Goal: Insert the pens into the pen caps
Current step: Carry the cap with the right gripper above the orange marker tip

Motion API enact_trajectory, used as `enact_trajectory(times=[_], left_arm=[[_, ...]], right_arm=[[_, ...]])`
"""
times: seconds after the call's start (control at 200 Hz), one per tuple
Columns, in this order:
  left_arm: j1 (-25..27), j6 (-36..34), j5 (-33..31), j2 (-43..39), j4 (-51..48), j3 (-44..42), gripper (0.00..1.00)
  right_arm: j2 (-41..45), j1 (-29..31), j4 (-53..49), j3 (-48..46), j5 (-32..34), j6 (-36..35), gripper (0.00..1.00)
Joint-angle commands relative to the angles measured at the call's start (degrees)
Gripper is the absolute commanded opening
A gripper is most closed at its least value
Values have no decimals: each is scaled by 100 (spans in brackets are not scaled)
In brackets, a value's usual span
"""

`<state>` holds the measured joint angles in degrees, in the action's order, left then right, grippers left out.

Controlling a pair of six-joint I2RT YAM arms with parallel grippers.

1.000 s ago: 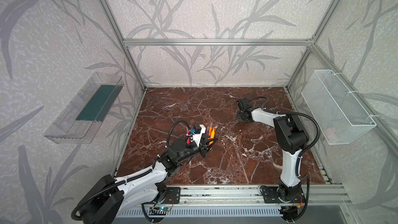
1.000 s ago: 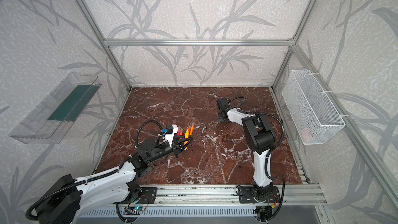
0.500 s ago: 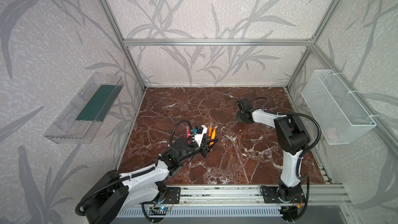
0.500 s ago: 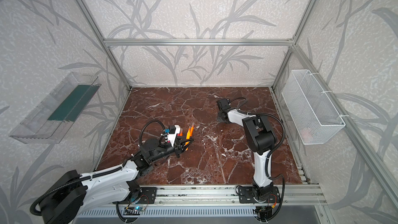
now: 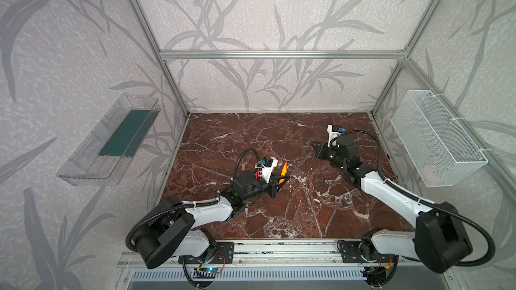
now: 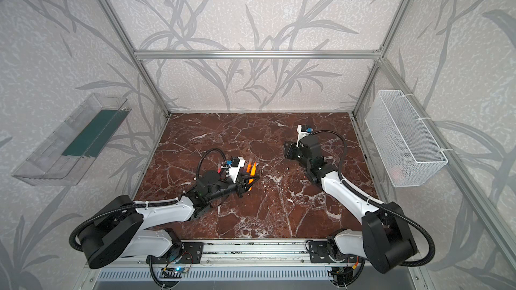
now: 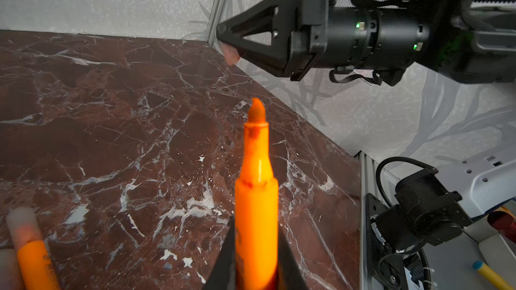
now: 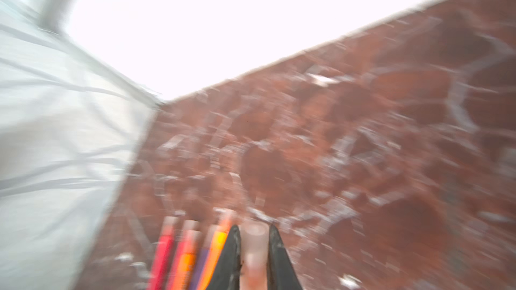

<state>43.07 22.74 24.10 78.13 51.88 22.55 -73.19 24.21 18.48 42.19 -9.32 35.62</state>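
Two grips: left gripper clamped on pen barrel; right gripper clamped on cap, apart from pen. Likely light, stiff, slick; hold cap mid-wall.

I count four pens in the blurred right wrist view: red, red-orange, purple, orange. Separate pen cap: one. Wire basket: one. Clear tray: one.

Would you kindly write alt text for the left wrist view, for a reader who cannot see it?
The left gripper holds an uncapped orange pen, its tip pointing roughly toward the right gripper, which pinches a pale pink cap over the brown marble table. A second orange pen, already capped, lies on the table nearby.
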Motion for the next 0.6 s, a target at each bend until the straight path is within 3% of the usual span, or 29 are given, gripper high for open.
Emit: enact_trajectory(times=[0.0, 0.185, 0.595], left_arm=[[41, 225, 219, 160, 571, 225, 0], [145, 258, 159, 233, 653, 259, 0], [153, 284, 68, 177, 715, 189, 0]], right_arm=[[41, 354, 1737, -315, -853, 556, 0], [232, 1087, 2551, -502, -336, 243, 0], [366, 1403, 2932, -861, -199, 369, 0]])
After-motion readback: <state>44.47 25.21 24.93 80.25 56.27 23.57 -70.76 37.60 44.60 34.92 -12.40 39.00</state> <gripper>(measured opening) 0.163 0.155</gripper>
